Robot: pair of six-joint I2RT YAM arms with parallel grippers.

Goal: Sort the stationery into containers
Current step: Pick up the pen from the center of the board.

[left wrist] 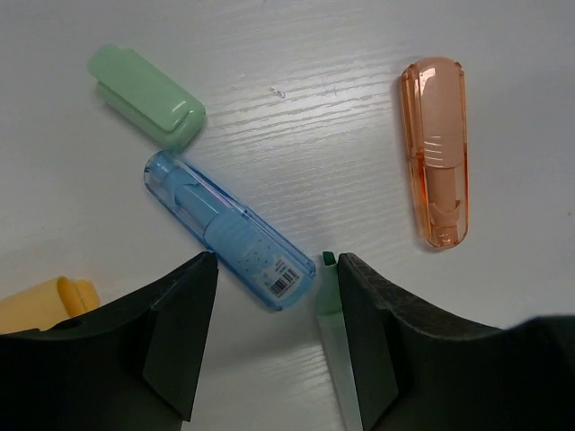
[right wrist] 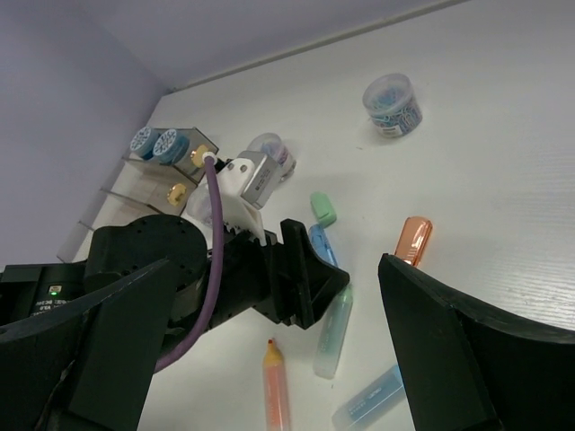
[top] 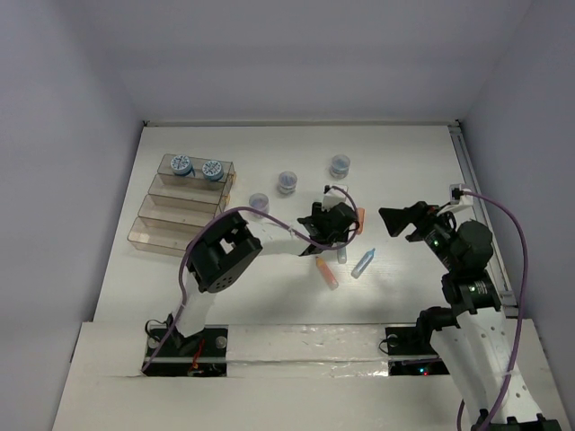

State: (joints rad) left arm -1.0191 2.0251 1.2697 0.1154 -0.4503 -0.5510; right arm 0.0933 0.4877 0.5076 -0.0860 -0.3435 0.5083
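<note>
My left gripper (top: 334, 226) is open and low over a cluster of pens; in its wrist view (left wrist: 274, 266) an uncapped green highlighter (left wrist: 338, 346) lies along the inner face of one finger, ungripped. A blue capped pen (left wrist: 229, 229), a green cap (left wrist: 146, 96) and an orange capped pen lie just beyond the fingertips. An orange marker (top: 326, 271) and a second blue pen (top: 363, 262) lie nearer. The stepped brown-tinted trays (top: 171, 224) stand at the left, with two jars (top: 181, 164) in the far tray. My right gripper (top: 400, 220) is open and empty, raised to the right.
Three loose jars stand on the table: one by the trays (top: 259, 203), one further back (top: 287, 181), one at the back middle (top: 340, 165). The left arm's purple cable (right wrist: 208, 269) loops over its wrist. Walls enclose the table at the back and sides.
</note>
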